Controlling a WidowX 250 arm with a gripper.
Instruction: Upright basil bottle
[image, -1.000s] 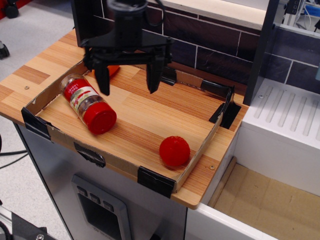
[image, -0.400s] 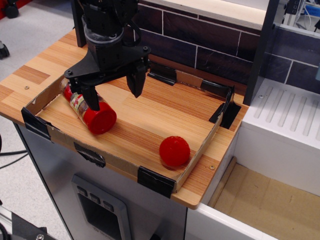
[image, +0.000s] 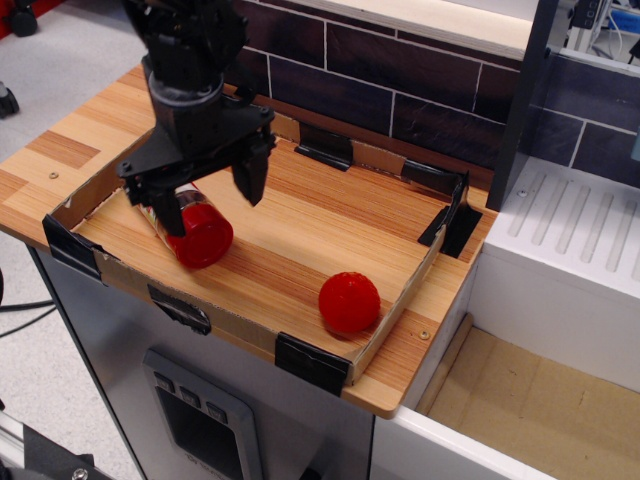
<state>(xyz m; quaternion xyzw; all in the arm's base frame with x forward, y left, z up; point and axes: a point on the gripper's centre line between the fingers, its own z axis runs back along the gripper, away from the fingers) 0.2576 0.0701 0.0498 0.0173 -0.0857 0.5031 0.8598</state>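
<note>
The basil bottle (image: 198, 233) lies on its side at the left of the shallow cardboard tray (image: 392, 322), its wide red cap pointing toward the front. Most of its clear body and label is hidden behind my gripper. My black gripper (image: 208, 200) hangs directly over the bottle with its jaws spread wide. One finger (image: 166, 211) sits at the bottle's left side. The other finger (image: 250, 178) stands to the bottle's right, apart from it. The jaws hold nothing.
A red ball (image: 349, 302) rests near the tray's front right corner. The tray sits on a wooden counter (image: 60, 150) with a dark brick wall (image: 420, 80) behind. A white unit (image: 570, 230) stands to the right. The orange toy is hidden behind the arm.
My gripper has moved left and toward the front and dropped lower, from over the tray's back to straddling the bottle. The bottle and ball have not moved.
</note>
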